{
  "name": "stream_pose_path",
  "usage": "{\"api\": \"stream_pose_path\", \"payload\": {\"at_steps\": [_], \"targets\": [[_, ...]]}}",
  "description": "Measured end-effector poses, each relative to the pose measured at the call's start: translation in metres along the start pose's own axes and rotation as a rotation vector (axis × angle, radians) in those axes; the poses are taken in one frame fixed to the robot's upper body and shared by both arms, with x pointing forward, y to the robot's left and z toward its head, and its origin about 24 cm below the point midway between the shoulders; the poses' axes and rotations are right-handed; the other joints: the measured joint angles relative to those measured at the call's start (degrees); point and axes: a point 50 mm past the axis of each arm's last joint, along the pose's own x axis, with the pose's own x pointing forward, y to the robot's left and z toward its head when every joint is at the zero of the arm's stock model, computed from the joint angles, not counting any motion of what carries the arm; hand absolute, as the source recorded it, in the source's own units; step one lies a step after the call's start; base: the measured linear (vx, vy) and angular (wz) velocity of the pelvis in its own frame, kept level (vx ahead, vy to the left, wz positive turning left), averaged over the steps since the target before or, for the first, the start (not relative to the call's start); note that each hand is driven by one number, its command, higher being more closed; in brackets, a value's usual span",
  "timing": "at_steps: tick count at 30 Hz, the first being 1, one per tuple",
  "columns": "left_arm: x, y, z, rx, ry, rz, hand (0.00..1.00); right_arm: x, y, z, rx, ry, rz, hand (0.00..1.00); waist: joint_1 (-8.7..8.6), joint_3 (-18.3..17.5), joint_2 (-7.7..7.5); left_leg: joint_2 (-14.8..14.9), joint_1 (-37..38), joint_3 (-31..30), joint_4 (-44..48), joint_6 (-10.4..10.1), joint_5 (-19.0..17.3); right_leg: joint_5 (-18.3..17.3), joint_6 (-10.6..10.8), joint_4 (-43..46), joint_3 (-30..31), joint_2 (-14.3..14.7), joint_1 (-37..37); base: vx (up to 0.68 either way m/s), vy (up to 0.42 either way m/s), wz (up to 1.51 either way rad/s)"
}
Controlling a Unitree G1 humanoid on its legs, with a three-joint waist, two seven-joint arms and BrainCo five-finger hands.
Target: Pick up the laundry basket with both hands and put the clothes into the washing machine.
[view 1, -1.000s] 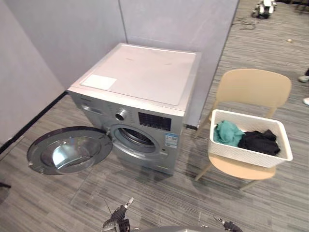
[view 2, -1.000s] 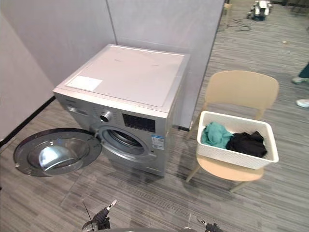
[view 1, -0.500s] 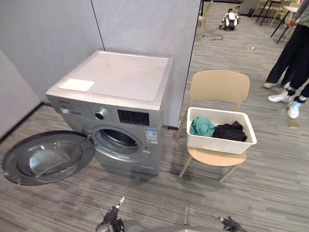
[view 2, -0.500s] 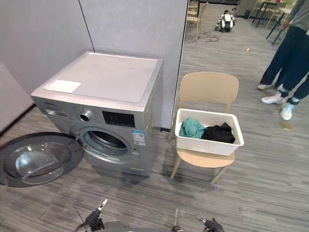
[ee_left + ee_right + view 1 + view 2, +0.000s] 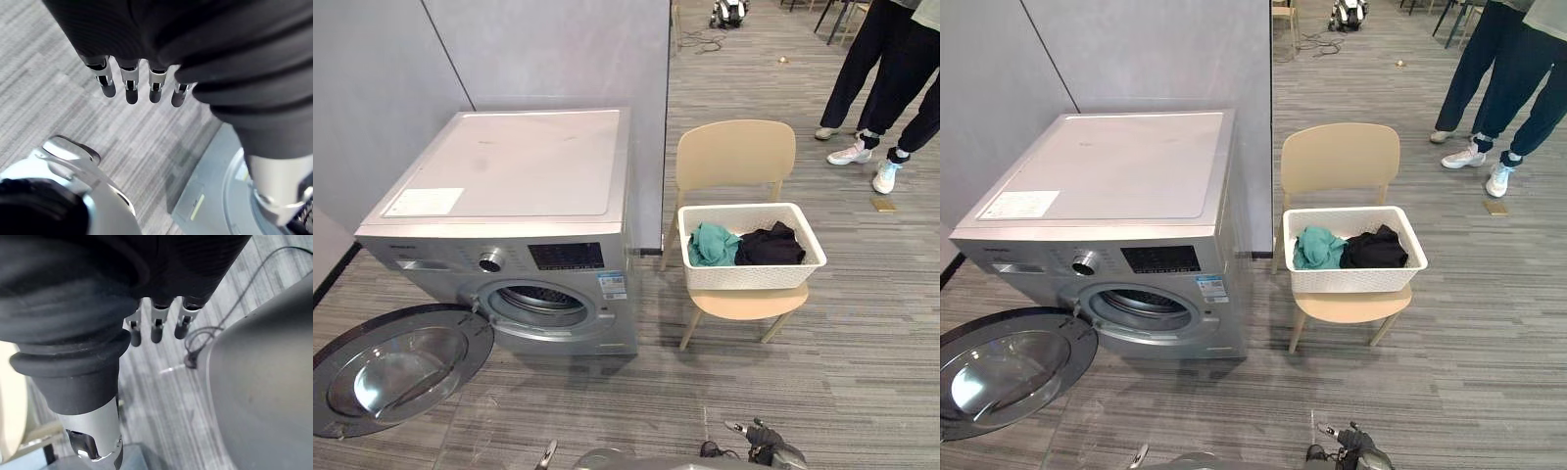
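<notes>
White perforated plastic: the laundry basket (image 5: 753, 277) is set on the seat of a beige chair (image 5: 736, 153), just beside the right flank of the washing machine (image 5: 514, 162). Two pieces of clothing are carried in it. A teal garment (image 5: 709, 244) is bunched at the end nearer the machine, and a black garment (image 5: 770, 245) is heaped against it, the two touching.

The machine is silver and front-loading, and it is backed against a grey partition (image 5: 558, 49). Its round door (image 5: 393, 364) is swung wide to the robot's left, low over the grey striped floor (image 5: 862, 372). The drum opening (image 5: 538, 303) is left exposed (its inside is too dark to be read).

People's legs (image 5: 886, 78) in dark trousers and pale shoes are seen past the chair, well apart from it.

The left hand (image 5: 128, 89) is hung over bare floor, its fingers straight and side by side, with nothing touched. The right hand (image 5: 156, 330) is held the same way, fingers relaxed and nothing grasped. Both hands are kept well apart from the basket.
</notes>
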Motion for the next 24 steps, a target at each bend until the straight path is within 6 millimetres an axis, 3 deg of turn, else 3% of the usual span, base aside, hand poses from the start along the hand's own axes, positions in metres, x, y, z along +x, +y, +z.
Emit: {"api": "stream_pose_path", "payload": {"at_steps": [2,4,5,6,7,9,10,11,12,13,14,15,16,17,19,20,21,22,24], "targets": [[0.002,-0.002,0.013,0.034,-0.03,-0.008,0.0,0.0,0.004,0.001,-0.004,-0.007,0.011,0.0,-1.31,0.8,-1.3,-0.2,0.3,-0.7,3.9,-0.3,-0.2,0.6,-0.4,9.4,-1.3,-1.1,-2.8,0.23,-0.061,-0.14],[0.004,-0.014,0.032,0.089,-0.085,-0.046,0.0,-0.001,-0.001,-0.006,0.054,0.01,-0.012,0.0,-1.59,2.3,-3.05,-1.0,-0.4,-3.9,12.2,0.6,-1.4,1.3,-1.5,13.4,-5.6,-5.8,-0.1,0.19,-0.09,0.26],[0.004,-0.02,0.036,0.104,-0.1,-0.063,0.0,-0.001,-0.006,-0.006,0.054,0.013,-0.023,0.0,-1.6,2.4,-2.25,-1.0,-0.2,-4.8,9.5,1.9,-2.2,1.3,-1.8,13.3,-6.6,-6.2,0.4,-0.01,-0.122,0.33],[0.003,-0.029,0.039,0.121,-0.123,-0.09,0.0,-0.002,-0.016,-0.007,0.066,0.02,-0.052,0.0,-2.9,1.9,0.72,1.6,0.5,-6.8,2.0,1.8,1.0,0.9,-2.7,14.5,-8.9,-6.4,-0.2,-0.09,-0.148,0.38],[0.003,-0.043,0.044,0.149,-0.145,-0.126,0.0,-0.002,-0.024,-0.003,0.097,0.01,-0.074,0.0,-3.11,2.5,-0.15,-0.4,2.1,-7.8,-0.5,1.0,0.7,-3.0,-6.4,16.3,-11.8,-12.9,-0.9,-0.1,-0.116,0.41],[0.002,-0.049,0.048,0.166,-0.155,-0.141,0.0,-0.004,-0.034,-0.009,0.182,0.02,-0.118,0.0,-2.98,2.5,-0.48,-0.7,2.7,-9.1,-0.6,0.9,0.6,-3.5,-6.6,10.7,-9.2,-18.4,-0.1,0.14,-0.113,0.21],[0.003,-0.047,0.045,0.166,-0.148,-0.137,0.0,-0.005,-0.038,-0.012,0.217,0.026,-0.136,0.0,-2.98,2.4,-0.06,-0.1,2.9,-9.3,-0.5,0.4,0.3,-2.9,-5.6,6.8,-6.5,-18.3,0.8,0.17,-0.138,0.09],[0.003,-0.043,0.042,0.169,-0.139,-0.128,0.0,-0.008,-0.043,-0.022,0.271,0.054,-0.159,0.0,-2.98,2.5,0.3,1.4,3.4,-9.4,0.1,-0.8,-0.4,-1.0,-2.6,-0.7,-0.2,-17.2,2.9,0.16,-0.265,0.0],[0.003,-0.033,0.038,0.174,-0.129,-0.105,0.0,-0.01,-0.044,-0.033,0.305,0.089,-0.169,0.0,-3.0,2.4,-0.3,2.8,4.2,-9.4,1.0,-2.5,-1.4,2.0,3.1,-6.2,1.9,-17.1,4.8,0.16,-0.316,-0.03],[0.003,-0.026,0.036,0.175,-0.122,-0.09,0.0,-0.011,-0.042,-0.037,0.325,0.101,-0.169,0.0,-3.03,2.3,-0.45,3.6,4.5,-9.4,1.5,-3.4,-1.9,3.0,4.8,-8.1,1.2,-17.0,5.6,0.21,-0.478,-0.1],[0.003,-0.01,0.031,0.16,-0.107,-0.05,0.0,-0.013,-0.038,-0.048,0.351,0.132,-0.167,0.0,-3.32,1.6,-1.88,5.1,4.8,-9.3,2.6,-4.9,-2.8,5.0,4.1,-10.0,-0.3,-15.9,6.4,0.17,-0.519,-0.19],[0.001,0.005,0.022,0.12,-0.081,-0.007,0.0,-0.015,-0.038,-0.054,0.35,0.156,-0.168,0.0,-3.38,0.5,-2.86,7.2,4.2,-9.6,4.8,-6.5,-3.7,2.6,4.1,-9.2,-2.2,-14.1,6.8,0.17,-0.518,-0.1],[0.001,0.004,0.012,0.073,-0.053,-0.006,0.0,-0.014,-0.043,-0.051,0.36,0.151,-0.182,0.0,-4.21,0.3,-1.5,9.4,2.5,-11.2,8.3,-6.7,-3.2,1.8,2.7,-8.4,-3.7,-11.4,7.5,0.15,-0.499,0.02],[0.0,0.005,0.01,0.035,-0.049,0.003,0.0,-0.015,-0.045,-0.052,0.367,0.152,-0.192,0.0,-4.39,0.2,-1.18,10.3,0.7,-12.5,11.6,-5.9,-2.0,1.2,1.7,-8.4,-4.4,-10.3,7.9,0.17,-0.464,0.22],[0.0,0.007,0.003,-0.027,-0.026,0.016,0.0,-0.019,-0.055,-0.059,0.364,0.164,-0.22,0.0,-4.33,0.9,-1.16,12.6,-5.4,-15.5,22.9,-2.2,7.9,1.2,-0.5,-11.7,-7.2,-7.2,12.4,0.2,-0.512,0.24],[0.0,0.008,0.001,-0.042,-0.016,0.021,0.0,-0.02,-0.056,-0.061,0.362,0.17,-0.224,0.0,-4.22,0.9,-1.05,13.3,-6.2,-15.0,24.5,-2.1,11.2,1.5,-1.2,-13.3,-7.9,-6.5,14.1,0.19,-0.413,0.27],[-0.001,0.011,-0.003,-0.054,-0.006,0.031,0.0,-0.02,-0.056,-0.061,0.353,0.172,-0.223,0.0,-4.19,1.1,-1.41,14.9,-7.3,-13.2,27.0,-2.1,17.0,2.4,-2.5,-16.6,-9.1,-6.1,17.4,0.17,-0.362,0.22],[-0.002,0.011,-0.007,-0.059,0.005,0.032,0.0,-0.019,-0.056,-0.058,0.336,0.161,-0.22,0.0,-4.28,1.2,-1.22,18.0,-8.9,-8.3,30.4,-1.2,17.6,3.1,-3.5,-19.4,-10.5,-5.1,19.7,0.15,-0.345,0.2],[-0.002,0.01,-0.008,-0.06,0.009,0.029,0.0,-0.018,-0.063,-0.047,0.321,0.123,-0.233,0.0,-4.17,1.2,-1.01,18.8,-12.5,-0.6,33.1,0.1,16.7,3.6,-4.4,-22.7,-12.6,-3.9,21.6,0.08,-0.254,0.26]]}}
